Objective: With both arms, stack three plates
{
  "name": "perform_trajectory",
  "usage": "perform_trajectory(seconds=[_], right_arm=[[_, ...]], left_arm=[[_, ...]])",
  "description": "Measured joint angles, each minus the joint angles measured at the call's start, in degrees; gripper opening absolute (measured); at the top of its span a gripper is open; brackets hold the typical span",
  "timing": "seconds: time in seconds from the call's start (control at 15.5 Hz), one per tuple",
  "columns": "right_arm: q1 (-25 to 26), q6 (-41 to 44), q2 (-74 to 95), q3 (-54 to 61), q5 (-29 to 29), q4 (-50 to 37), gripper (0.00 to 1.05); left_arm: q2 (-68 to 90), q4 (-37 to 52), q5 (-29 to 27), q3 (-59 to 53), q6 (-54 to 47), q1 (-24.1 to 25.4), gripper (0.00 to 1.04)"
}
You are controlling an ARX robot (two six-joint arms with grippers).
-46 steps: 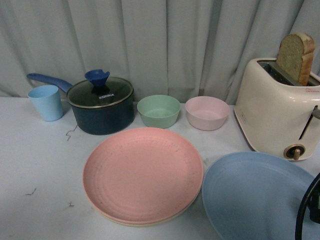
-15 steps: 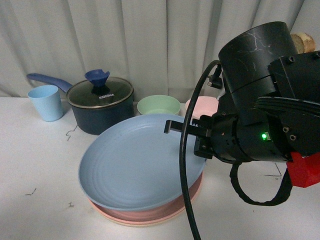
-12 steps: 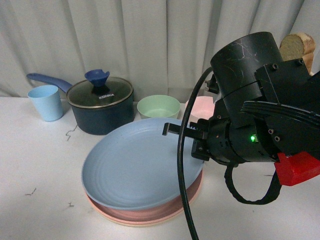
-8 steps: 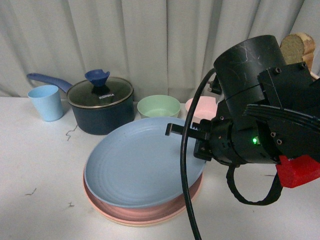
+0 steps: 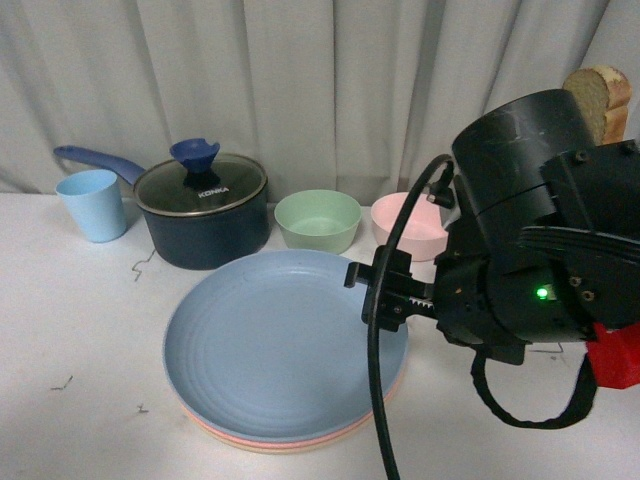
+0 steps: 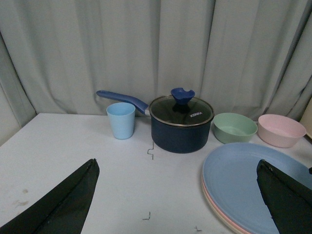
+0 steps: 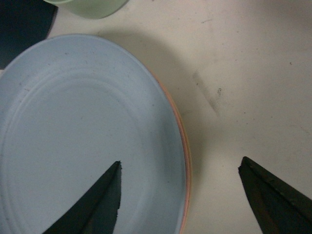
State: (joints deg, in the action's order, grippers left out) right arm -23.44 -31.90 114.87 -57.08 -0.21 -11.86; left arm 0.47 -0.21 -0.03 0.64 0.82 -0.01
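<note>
- A light blue plate (image 5: 270, 345) lay flat on top of a pink plate (image 5: 300, 438) in the middle of a white table (image 5: 70, 330), and a thin beige plate (image 5: 262, 448) showed as an edge at the very bottom of the stack.
- The right arm (image 5: 530, 250), bulky and black with a small green light, reached in from the right.
- The right gripper (image 5: 385, 292) hovered over the right edge of the blue plate; its jaws stood wide apart, holding nothing, with the stack's rim between them in the right wrist view.
- The left gripper (image 6: 178, 195) hung above the table with its jaws spread wide and empty, well to the left of the stack.
- Behind the plates stood a dark blue pot (image 5: 203, 210) with a glass lid, a blue cup (image 5: 93, 204), a green bowl (image 5: 317, 221) and a pink bowl (image 5: 405, 222).
- A slice of bread (image 5: 598, 92) showed behind the arm.
</note>
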Motion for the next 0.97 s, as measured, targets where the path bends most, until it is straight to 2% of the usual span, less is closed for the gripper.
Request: perform_trajectory(seconds=[0.06,0.13,0.19,0.39,0.45,0.52,0.58,0.65,0.71,0.78,0.97], right_arm=[[0.4,-0.2,-1.3,0.8,-0.9,-0.4,0.82],[1.4,-0.3,-4.2,2.6,-2.3,-1.9,0.95],[2.5,-0.7,-8.2,5.2,-3.7,-4.3,1.0],[6.6,-1.1,-21.7,12.9,-8.5,-6.2,0.98],[7.5,-0.8,-24.0,14.8,-7.8,-9.9,0.97],[9.0,6.0,-26.6,20.4,1.4,-25.0,0.87],[12.3,15.1,-32.3,27.6,7.0,-33.7,0.74],[16.8,21.7,-39.2,32.0,6.3,-33.6,0.63],[22.4,26.3,-47.2,35.2,2.6,-32.2,0.5],[24.2,28.8,-52.2,37.7,1.6,-33.0,0.37],[23.5,31.5,-57.7,45.1,0.1,-31.8,0.02]], left_arm=[[0.0,0.0,0.0,0.0,0.0,0.0,0.98],[0.0,0.0,0.0,0.0,0.0,0.0,0.98],[0.0,0.0,0.0,0.0,0.0,0.0,0.98],[0.0,0.0,0.0,0.0,0.0,0.0,0.98],[0.0,0.0,0.0,0.0,0.0,0.0,0.98],[0.0,0.0,0.1,0.0,0.0,0.0,0.98],[0.0,0.0,-0.1,0.0,0.0,0.0,0.98],[0.0,0.0,-0.1,0.0,0.0,0.0,0.98],[0.0,0.0,0.0,0.0,0.0,0.0,0.98],[0.0,0.0,0.0,0.0,0.0,0.0,0.98],[0.0,0.0,0.0,0.0,0.0,0.0,0.98]])
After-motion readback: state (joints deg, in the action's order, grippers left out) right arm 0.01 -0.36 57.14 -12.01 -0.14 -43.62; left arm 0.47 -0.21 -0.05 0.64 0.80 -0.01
